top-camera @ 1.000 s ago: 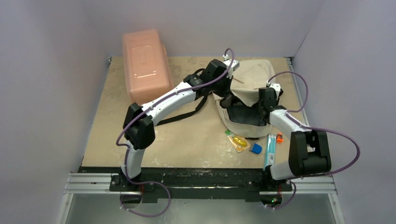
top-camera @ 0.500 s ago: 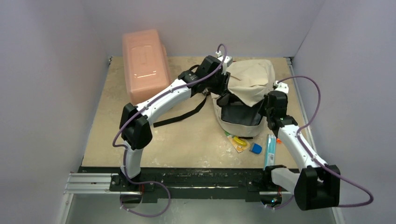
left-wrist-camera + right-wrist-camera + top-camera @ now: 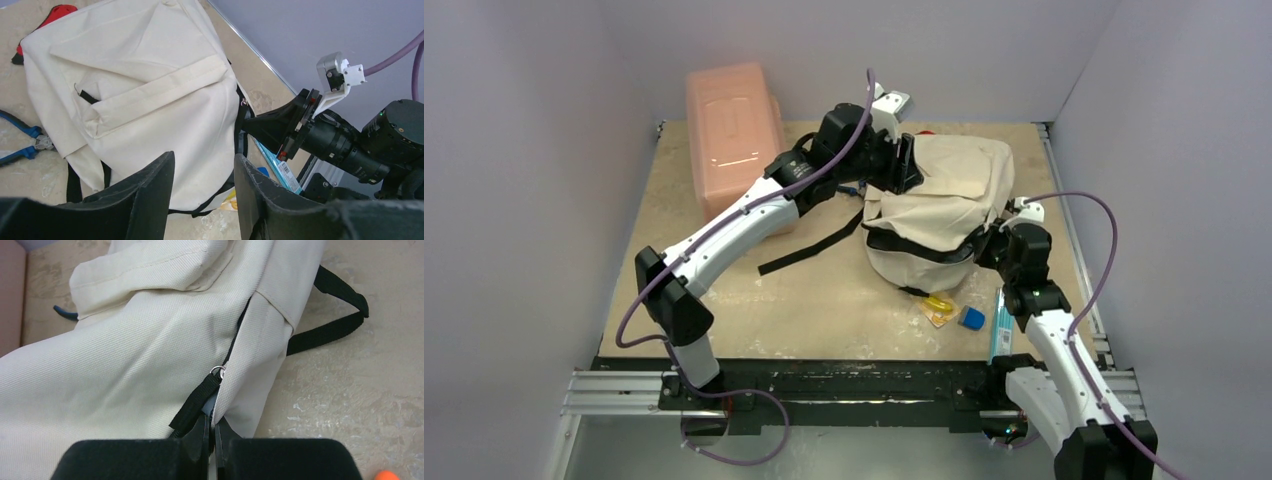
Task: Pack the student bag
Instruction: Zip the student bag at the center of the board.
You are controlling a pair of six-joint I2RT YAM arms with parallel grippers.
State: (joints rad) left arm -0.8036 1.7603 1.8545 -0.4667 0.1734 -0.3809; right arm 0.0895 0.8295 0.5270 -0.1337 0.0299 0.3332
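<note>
The student bag [image 3: 939,205] is a cream fabric backpack lying at the back right of the table, its mouth a narrow dark slit facing the near edge. My left gripper [image 3: 908,162] hovers over the bag's back left corner, open; in the left wrist view its fingers [image 3: 150,195] stand apart above the bag [image 3: 150,85] with nothing between them. My right gripper [image 3: 987,247] sits at the bag's near right side. It is shut [image 3: 213,424] on the bag's fabric edge by the zipper, beside the black pull tab [image 3: 197,402].
A pink plastic box [image 3: 729,135] stands at the back left. A yellow packet [image 3: 939,306], a blue piece [image 3: 971,318] and a teal pack [image 3: 1001,322] lie before the bag. Blue pliers [image 3: 22,145] lie at its left side and a red item [image 3: 55,12] behind it. A black strap [image 3: 809,245] trails left.
My left gripper opened, let go of the bag's flap and rose. The flap dropped over the mouth. My right gripper shut on the bag's edge and rose.
</note>
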